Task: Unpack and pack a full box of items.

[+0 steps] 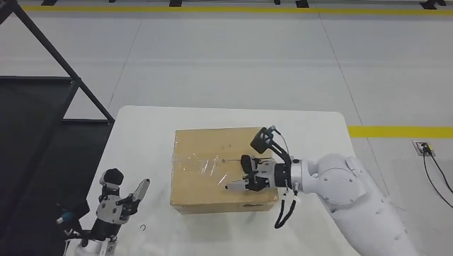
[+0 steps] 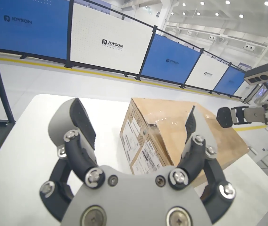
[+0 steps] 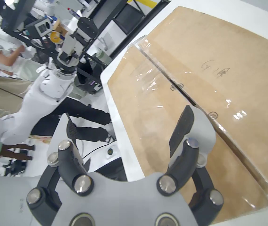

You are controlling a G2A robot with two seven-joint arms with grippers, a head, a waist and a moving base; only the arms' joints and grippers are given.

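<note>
A closed cardboard box (image 1: pixel 212 150) sits in the middle of the white table (image 1: pixel 141 136), its top seam sealed with clear tape (image 3: pixel 148 76). My right gripper (image 1: pixel 239 173) hovers open over the box's top near its front right part; in the right wrist view the gripper (image 3: pixel 127 125) straddles the box's edge, one finger (image 3: pixel 183 123) over the cardboard by the seam. My left gripper (image 1: pixel 127 184) is open above the table's front left corner, well apart from the box. In the left wrist view that gripper (image 2: pixel 136 118) faces the box's labelled end (image 2: pixel 136 139).
A black metal rack (image 1: pixel 42 114) stands off the table's left side. A small dark ring (image 1: pixel 141 228) lies on the table near the left gripper. Blue and white fence panels (image 2: pixel 101 38) line the far floor.
</note>
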